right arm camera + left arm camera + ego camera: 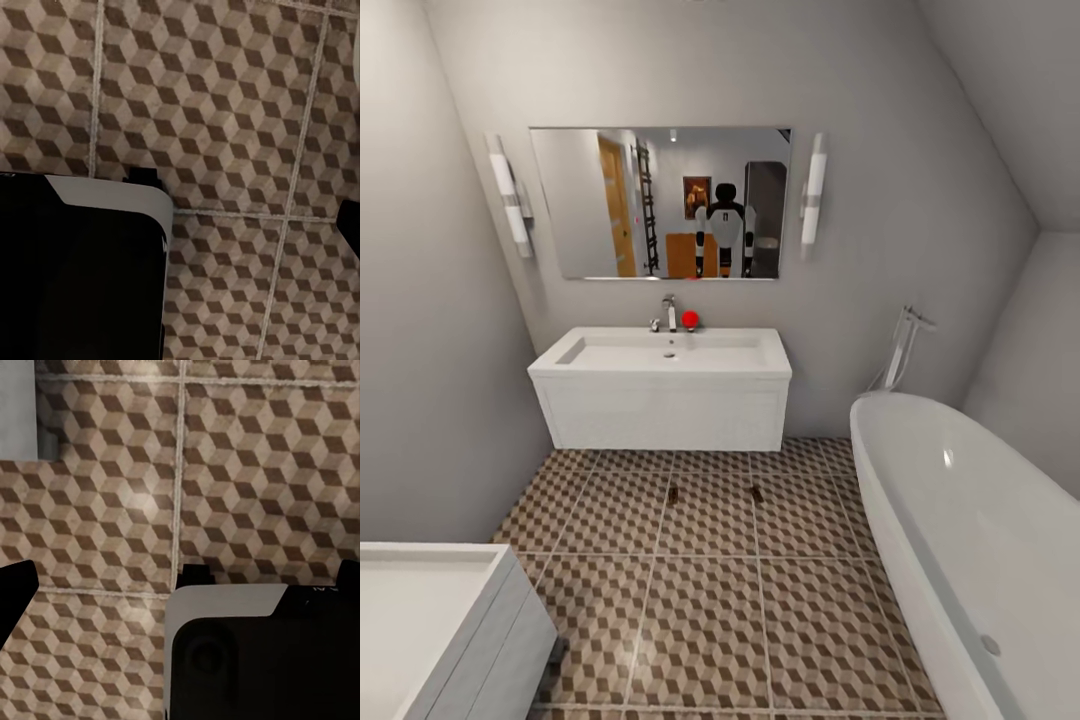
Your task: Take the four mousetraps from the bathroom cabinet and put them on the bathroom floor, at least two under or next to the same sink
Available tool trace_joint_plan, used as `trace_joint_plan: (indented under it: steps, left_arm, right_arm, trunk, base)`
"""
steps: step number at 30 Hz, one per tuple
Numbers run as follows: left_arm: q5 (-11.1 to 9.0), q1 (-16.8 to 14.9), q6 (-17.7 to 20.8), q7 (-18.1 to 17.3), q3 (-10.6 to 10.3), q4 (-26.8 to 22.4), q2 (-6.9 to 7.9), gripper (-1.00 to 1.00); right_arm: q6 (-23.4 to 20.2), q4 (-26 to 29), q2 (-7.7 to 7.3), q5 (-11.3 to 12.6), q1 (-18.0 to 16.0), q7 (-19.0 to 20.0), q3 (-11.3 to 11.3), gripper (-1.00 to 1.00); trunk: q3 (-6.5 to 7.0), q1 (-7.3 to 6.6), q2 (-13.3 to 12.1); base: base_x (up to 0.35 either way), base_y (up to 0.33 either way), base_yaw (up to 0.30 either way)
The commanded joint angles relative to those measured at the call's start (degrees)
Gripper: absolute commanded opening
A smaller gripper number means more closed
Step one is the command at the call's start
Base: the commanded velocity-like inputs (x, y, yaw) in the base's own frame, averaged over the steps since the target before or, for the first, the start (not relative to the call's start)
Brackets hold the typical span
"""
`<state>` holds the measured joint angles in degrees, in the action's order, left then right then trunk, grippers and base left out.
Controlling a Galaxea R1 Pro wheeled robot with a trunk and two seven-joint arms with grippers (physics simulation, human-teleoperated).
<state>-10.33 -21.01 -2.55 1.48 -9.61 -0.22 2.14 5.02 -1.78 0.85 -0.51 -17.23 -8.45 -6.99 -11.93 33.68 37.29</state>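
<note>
The robot faces the sink point(665, 352), a white basin with a chrome tap point(670, 313) on a wide white vanity point(665, 415). On the bathroom floor point(710, 600), on the row of tiles just in front of the vanity, lie 2 little dark marks that look like mousetraps. One mousetrap point(673, 495) is left of a grout line and the other mousetrap point(757, 492) is to its right. They are near each other but not touching. They are too small here to make out their metal parts.

A white bathtub point(960, 520) stands on the robot's right. Part of another white unit point(440, 620) shows at the near left. In the mirror point(660, 203) I can see the robot's reflection point(725, 228), and behind it something orange-brown that may be the cabinet.

Both wrist cameras look down at patterned tiles and parts of the robot's own body. The dark bits at the edges may be fingers, but I cannot tell if either set of jaws is spread or pressed together, or if they hold anything.

I think 2 traps are already down by the sink, so 2 more may need fetching. A trap like this should be light, stiff and thin. It could slip or tip easily. I would pinch it across the long wooden edges, away from the springy metal.
</note>
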Motion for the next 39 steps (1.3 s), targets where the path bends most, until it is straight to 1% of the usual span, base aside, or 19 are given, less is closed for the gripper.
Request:
trace_joint_plan:
  steps: [1,11,19,30,39]
  left_arm:
    - [-0.55,-0.01,-0.16,0.10,-0.50,0.04,-0.01,1.00]
    - [-0.57,0.15,-0.10,0.10,-0.50,0.07,-0.08,1.00]
    - [-0.55,0.69,-0.09,0.10,-0.50,0.06,-0.16,1.00]
    - [-0.54,1.40,-0.09,0.10,-0.47,0.04,-0.68,1.00]
    - [-0.54,1.54,-0.09,0.10,-0.49,0.04,-0.89,1.00]
  right_arm:
    - [0.26,-0.18,0.03,-0.05,-0.08,-0.25,-0.38,1.00]
    - [0.25,-0.17,0.03,-0.02,-0.05,-0.25,-0.33,1.00]
    - [0.41,-0.16,0.03,-0.08,0.71,-0.25,-0.38,1.00]
    - [0.34,-0.17,0.03,-0.05,1.02,-0.25,-0.32,1.00]
    - [0.02,-0.18,0.03,-0.02,1.22,-0.20,-0.31,1.00]
  trunk:
    - [0.01,0.02,0.07]
    - [0.90,0.02,0.07]
    - [1.62,0.02,0.07]
    - [2.60,0.02,0.07]
    - [2.96,0.02,0.07]
  base:
    - [0.000,0.000,0.000]
    - [0.000,0.000,0.000]
    - [0.000,0.000,0.000]
    - [0.000,0.000,0.000]
    - [0.000,0.000,0.000]
